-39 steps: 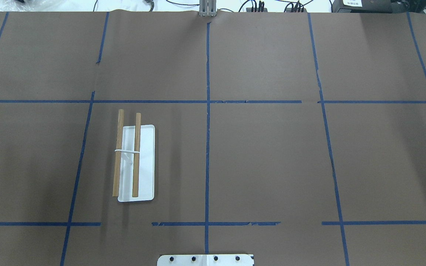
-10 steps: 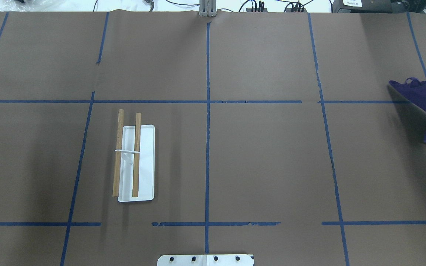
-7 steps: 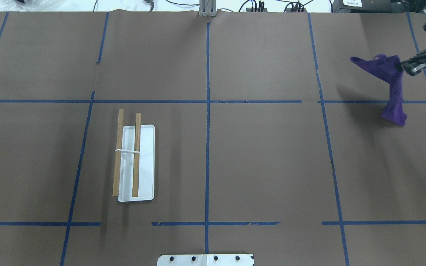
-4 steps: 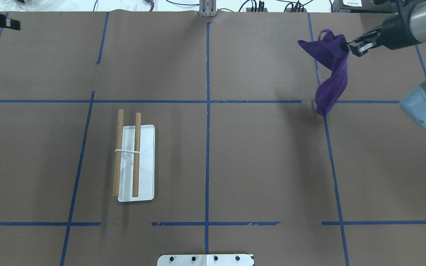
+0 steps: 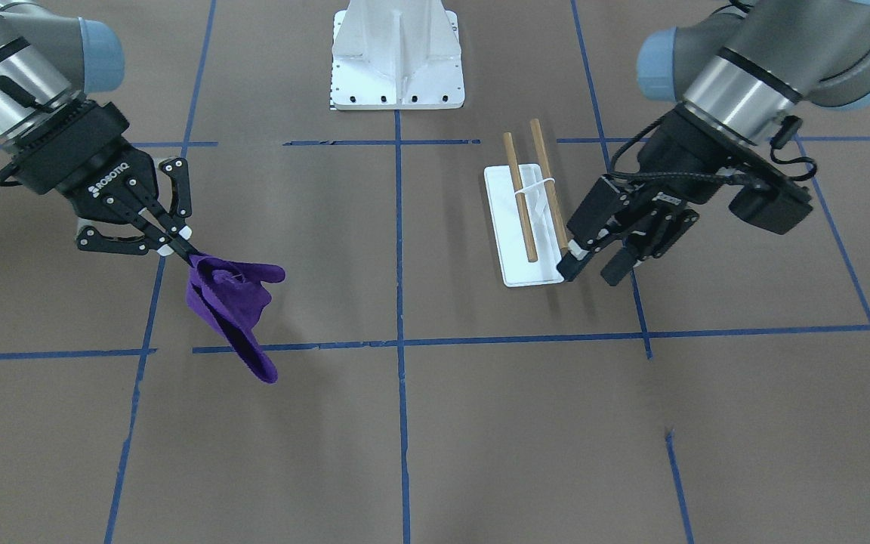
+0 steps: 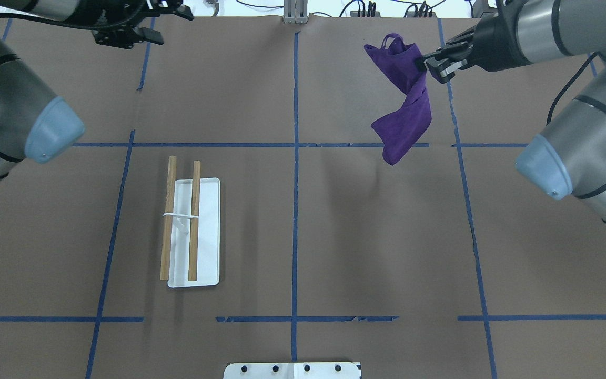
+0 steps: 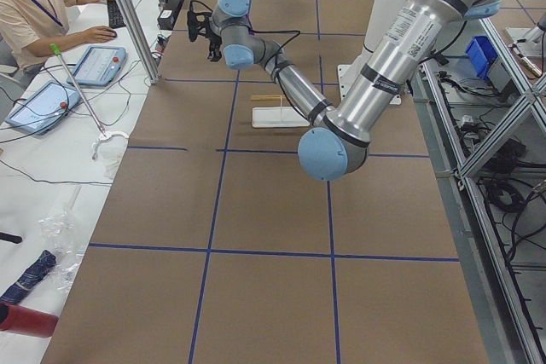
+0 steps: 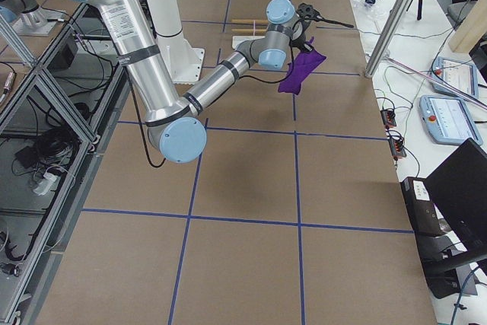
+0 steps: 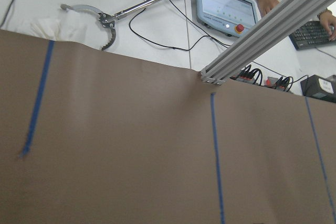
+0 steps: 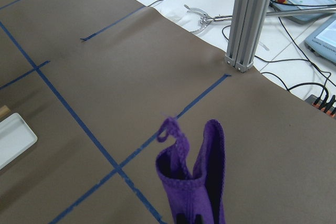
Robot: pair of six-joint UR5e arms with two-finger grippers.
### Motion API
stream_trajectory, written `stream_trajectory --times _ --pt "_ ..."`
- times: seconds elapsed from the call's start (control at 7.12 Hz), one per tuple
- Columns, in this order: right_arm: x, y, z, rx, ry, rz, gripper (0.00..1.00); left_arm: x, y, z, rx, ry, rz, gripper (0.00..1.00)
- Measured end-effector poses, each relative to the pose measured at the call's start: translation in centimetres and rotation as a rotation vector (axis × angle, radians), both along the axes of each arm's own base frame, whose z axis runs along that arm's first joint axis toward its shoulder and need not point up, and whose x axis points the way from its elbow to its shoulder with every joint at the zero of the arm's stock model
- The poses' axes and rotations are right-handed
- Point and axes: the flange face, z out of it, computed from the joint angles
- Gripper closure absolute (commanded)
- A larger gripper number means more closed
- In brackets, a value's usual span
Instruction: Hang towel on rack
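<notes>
So compared with a moment ago, the right tool point(image 6: 433, 64) has carried the towel point(image 6: 405, 121) further in toward the centre line. It's clamped on the top corner and the cloth hangs loose below it. The left tool point(image 5: 592, 270) has swung into view too, fingers apart, on the rack's point(image 6: 193, 231) side of the surface point(image 6: 334, 237). The rack hasn't budged.

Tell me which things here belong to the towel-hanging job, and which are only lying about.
Job: towel, pinched in the right gripper; rack; left gripper, open and empty.
Lying about: white pedestal; metal post at the table's far edge; cables beyond it.
</notes>
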Motion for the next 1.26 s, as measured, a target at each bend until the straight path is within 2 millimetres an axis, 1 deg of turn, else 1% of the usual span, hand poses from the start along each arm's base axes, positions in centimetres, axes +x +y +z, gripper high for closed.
stream_trajectory --times 0.14,0.28,0.42,0.56,0.7,0.84,1.12,1.26 --pt "-2.5 1.7 -1.9 0.046 -0.011 0.012 1.00 2.1 -0.2 -1.9 -0.067 0.038 -0.010 0.28" --pt "-4.7 3.4 -4.0 0.087 -0.030 0.010 1.00 4.6 -0.5 -3.5 -0.121 0.061 -0.018 0.39" --pt "-6.4 5.2 -5.7 0.121 -0.049 0.013 1.00 6.9 -0.4 -4.6 -0.164 0.076 -0.018 0.40" --pt "-8.5 7.3 -6.9 0.149 -0.063 0.031 1.00 8.7 0.1 -4.9 -0.194 0.084 -0.008 0.40" --pt "-9.9 8.9 -7.5 0.166 -0.069 0.046 1.00 10.0 0.8 -4.9 -0.209 0.084 0.008 0.39" --pt "-10.5 9.5 -7.8 0.173 -0.072 0.053 1.00 11.3 1.7 -4.8 -0.223 0.081 0.026 0.39" --pt "-10.8 9.7 -7.9 0.176 -0.072 0.061 1.00 13.1 3.1 -4.8 -0.250 0.076 0.036 0.39" --pt "-10.7 9.5 -7.7 0.176 -0.067 0.064 1.00 13.0 4.0 -5.2 -0.256 0.068 0.035 0.39"
